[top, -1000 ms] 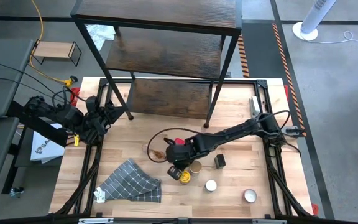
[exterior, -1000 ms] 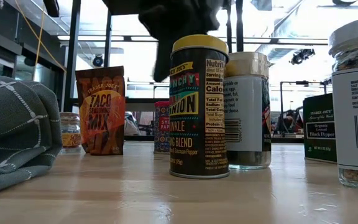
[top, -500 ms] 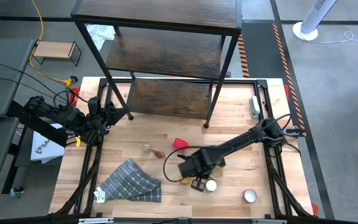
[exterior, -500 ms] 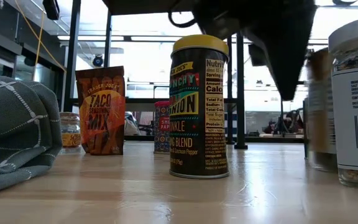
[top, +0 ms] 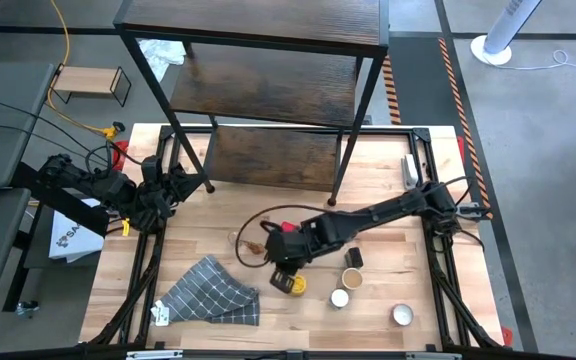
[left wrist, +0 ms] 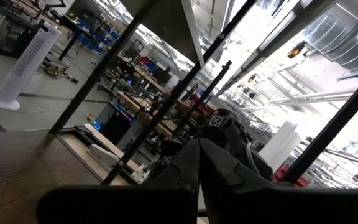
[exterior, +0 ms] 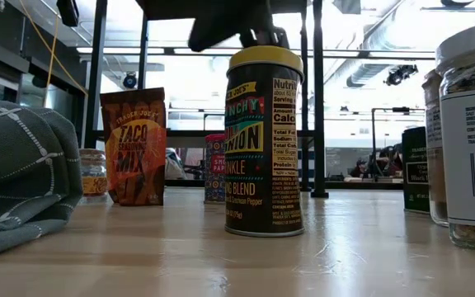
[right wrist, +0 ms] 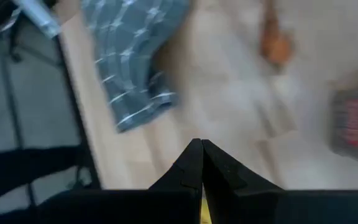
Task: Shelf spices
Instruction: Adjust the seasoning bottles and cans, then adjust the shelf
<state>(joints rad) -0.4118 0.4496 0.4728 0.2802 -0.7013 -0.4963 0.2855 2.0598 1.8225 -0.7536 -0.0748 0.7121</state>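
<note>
High view. Worktop (top: 388, 305): pale wood planks, black frame rails along both sides. Shelf (top: 268, 95): dark boards on thin black frame, standing at far edge of worktop, tiers bare. Grey checked cloth (top: 213, 292): crumpled at near left. Spices in near centre: yellow-lidded jar (top: 290, 284) directly below right hand; tan-lidded jar (top: 352, 277), dark tin (top: 353, 258) and white-lidded jar (top: 339, 298) close together; silver-topped jar (top: 402, 315) apart toward near right corner; red pack (top: 288, 229) and small jar (top: 236, 238) mid-worktop. Right hand (top: 284, 262): clenched, empty, over yellow-lidded jar. Left hand (top: 186, 183): clenched, empty, parked at left edge beside shelf leg. Open wood at right half and at near edge. Grey floor around, white fan (top: 503, 35) far right, small light-wood stand (top: 88, 82) far left.

Low view. Yellow-lidded jar (exterior: 263, 140) upright at centre, dark arm just above lid. Orange taco pouch (exterior: 134, 147) and small red tin (exterior: 215, 167) behind. Cloth (exterior: 19, 177) at left edge. Glass jar with barcode (exterior: 472, 132) at right edge. Workshop room beyond.

Left wrist view. Fingers (left wrist: 213, 180) pressed together; shelf frame, fan and workshop beyond.

Right wrist view. Fingers (right wrist: 197, 168) pressed together above worktop; cloth (right wrist: 132, 56) and red pack (right wrist: 353, 121) blurred.

Change from half a second earlier: right arm drawn back from white-lidded jar toward centre; tan-lidded jar and dark tin uncovered.
</note>
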